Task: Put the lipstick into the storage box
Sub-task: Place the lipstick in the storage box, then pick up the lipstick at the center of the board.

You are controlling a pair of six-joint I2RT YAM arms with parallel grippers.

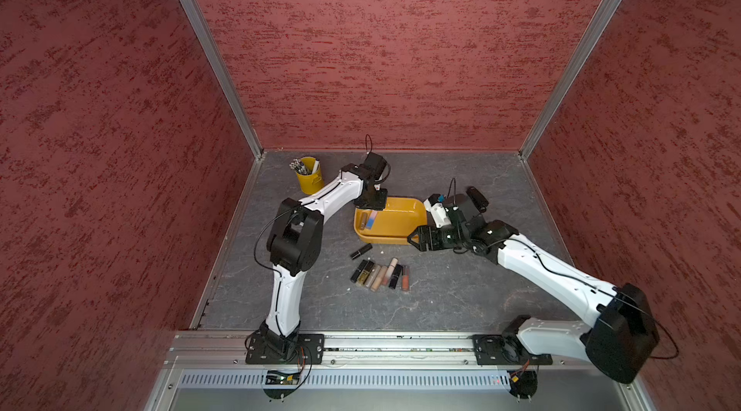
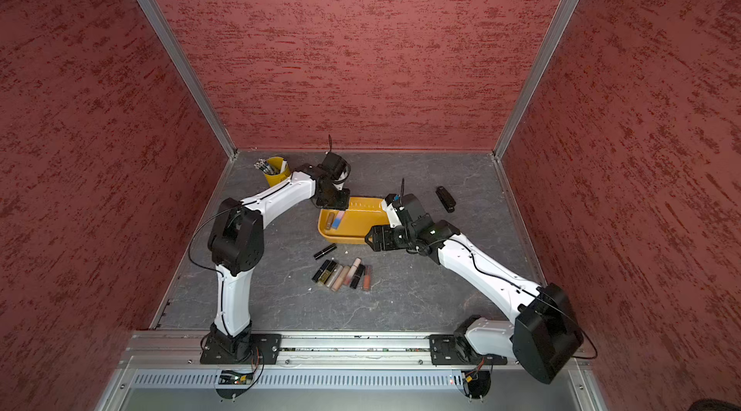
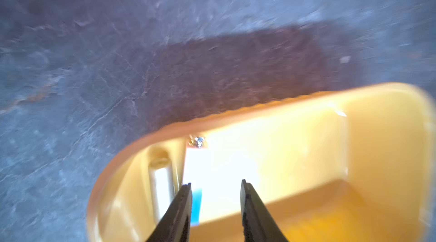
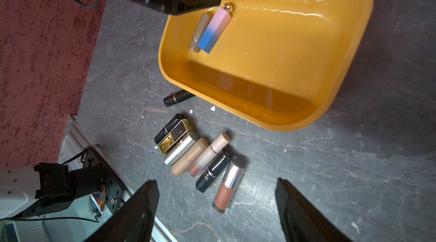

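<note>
The yellow-orange storage box (image 1: 401,224) lies mid-table. Inside at its left end lie a pink-and-blue square lipstick (image 4: 214,30) and a beige lipstick (image 4: 199,32) side by side. My left gripper (image 3: 215,184) hovers just over that end of the box (image 3: 236,111), jaws parted with nothing between them. In a top view it is the black head (image 1: 371,200) over the box's far left corner. My right gripper (image 4: 217,181) is open and empty, by the box's front right corner (image 1: 413,238). Several lipsticks (image 1: 381,272) lie in a row in front of the box, and a single black one (image 1: 361,251) lies nearer it.
A small yellow bucket with pens (image 1: 308,176) stands at the back left, behind the left forearm. A black oblong object (image 1: 477,198) lies right of the box, behind the right wrist. Small white crumbs dot the grey table. Red walls close three sides.
</note>
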